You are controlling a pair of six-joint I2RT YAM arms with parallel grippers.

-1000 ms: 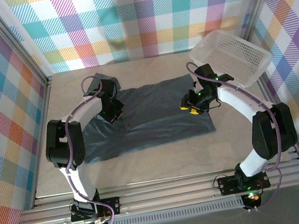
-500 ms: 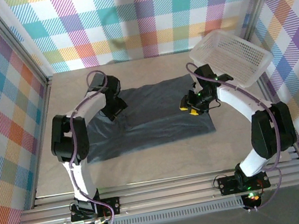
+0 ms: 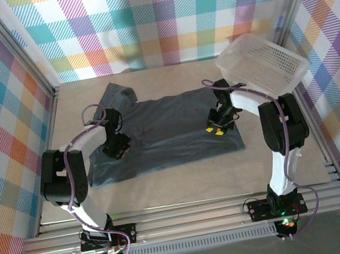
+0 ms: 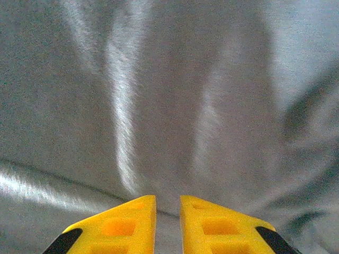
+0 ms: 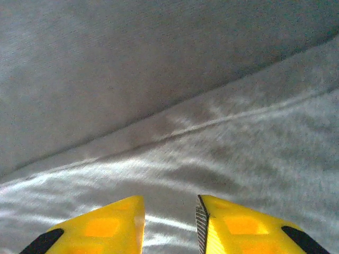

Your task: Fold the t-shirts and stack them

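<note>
Close to the arm bases the table [image 3: 167, 189] is bare. Next comes the t-shirt [image 3: 178, 135]. It is dark grey and lies spread out in the middle of the table, not yet folded.

The left gripper [image 3: 119, 146] sits low on the shirt's left part. Its yellow fingers [image 4: 127, 225] are almost together. Soft ridges in the cloth run up into the thin gap, but the fingers are not pinching the t-shirt.

The right gripper [image 3: 216, 126] is down on the shirt's right part, near a seam. Its fingers [image 5: 106, 225] stand a bit apart with flat cloth showing between them, so it holds nothing. It looks ready to grab.

One arm on each side makes sense, because the shirt is wide and floppy. Farther back, a sleeve [image 3: 119, 96] is bunched up at the far left. The white basket [image 3: 264, 62] sits in the far right corner, out of the way.
</note>
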